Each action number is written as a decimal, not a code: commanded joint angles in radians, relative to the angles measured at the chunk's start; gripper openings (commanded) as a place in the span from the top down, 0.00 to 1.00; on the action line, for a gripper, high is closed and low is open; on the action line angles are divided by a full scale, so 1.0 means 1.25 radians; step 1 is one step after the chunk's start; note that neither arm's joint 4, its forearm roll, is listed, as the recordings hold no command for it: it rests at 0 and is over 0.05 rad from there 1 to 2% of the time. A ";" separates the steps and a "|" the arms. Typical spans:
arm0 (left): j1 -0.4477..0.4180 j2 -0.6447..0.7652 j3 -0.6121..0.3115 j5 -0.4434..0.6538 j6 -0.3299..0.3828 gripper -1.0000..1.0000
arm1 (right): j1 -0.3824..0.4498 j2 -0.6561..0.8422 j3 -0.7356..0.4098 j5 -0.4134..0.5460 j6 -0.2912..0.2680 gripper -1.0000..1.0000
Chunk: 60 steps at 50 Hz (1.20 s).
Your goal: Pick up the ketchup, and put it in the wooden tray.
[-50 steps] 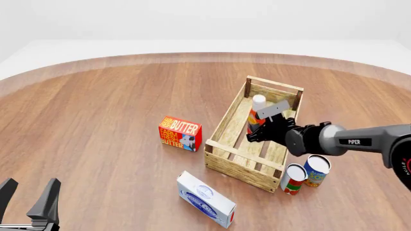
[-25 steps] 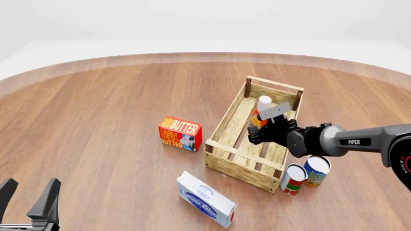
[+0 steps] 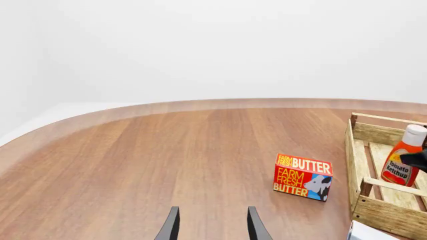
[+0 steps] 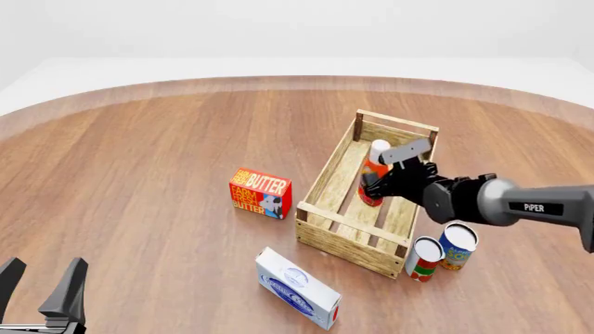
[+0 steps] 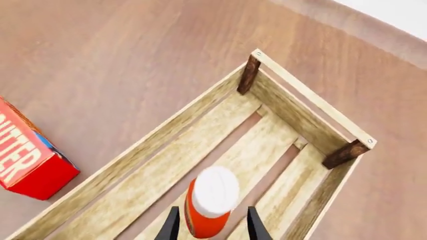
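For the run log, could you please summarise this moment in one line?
ketchup bottle: upright inside wooden tray | right pincer: open around bottle | left pincer: open, idle

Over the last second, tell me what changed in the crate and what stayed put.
The right claw drew back a little toward the crate's right side, and the ketchup now stands on the slats of the wooden tray. In the right wrist view the fingers flank the bottle; whether they grip is unclear. The left claw, butter box, white box and two cans stayed put.

Front camera overlooks everything; both wrist cameras share the wooden tray (image 4: 369,202).
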 commanded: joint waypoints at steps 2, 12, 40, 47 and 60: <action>0.000 0.000 0.000 0.000 0.000 0.00 | 0.001 -0.063 -0.002 0.023 -0.013 0.00; 0.000 0.000 0.000 0.000 0.000 0.00 | 0.003 -0.100 0.003 0.032 -0.016 0.00; 0.000 0.000 0.000 0.000 0.000 0.00 | 0.011 -0.238 0.099 0.022 -0.005 0.00; 0.000 0.000 0.000 0.000 0.000 0.00 | 0.015 -0.296 0.162 0.006 -0.013 0.00; 0.000 0.000 0.000 0.000 0.000 0.00 | 0.014 -0.388 0.308 -0.069 -0.026 0.00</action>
